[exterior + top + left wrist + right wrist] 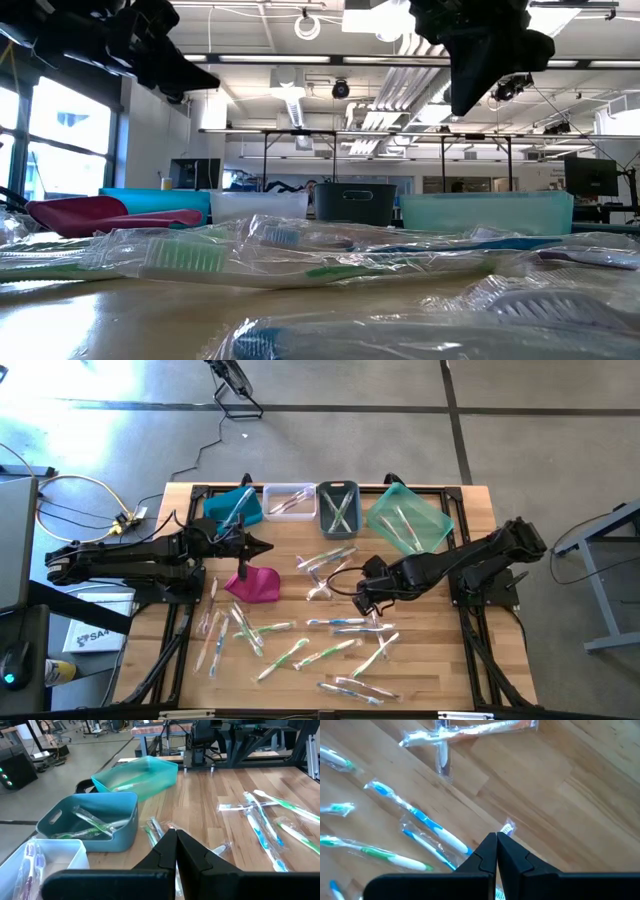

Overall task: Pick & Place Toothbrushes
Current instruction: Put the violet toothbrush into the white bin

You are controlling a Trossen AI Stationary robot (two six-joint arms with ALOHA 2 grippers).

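Several toothbrushes in clear wrappers lie flat and scattered on the wooden table (430, 660), among them a blue one (345, 622) and a green one (285, 657). My right gripper (358, 600) hangs shut above the table's middle, pointing steeply down over blue-handled toothbrushes (427, 822), with nothing in it. At the table's left, my left gripper (262, 545) is held level, shut and empty, just above a magenta pouch (253, 582). In its wrist view the shut fingers (176, 837) point across the table at more toothbrushes (260, 825).
Along the far edge stand a blue bin (235, 505), a clear bin (288, 500), a grey bin (338, 508) and a tilted teal bin (410, 518), each with toothbrushes inside. Bare wood shows at the table's right side.
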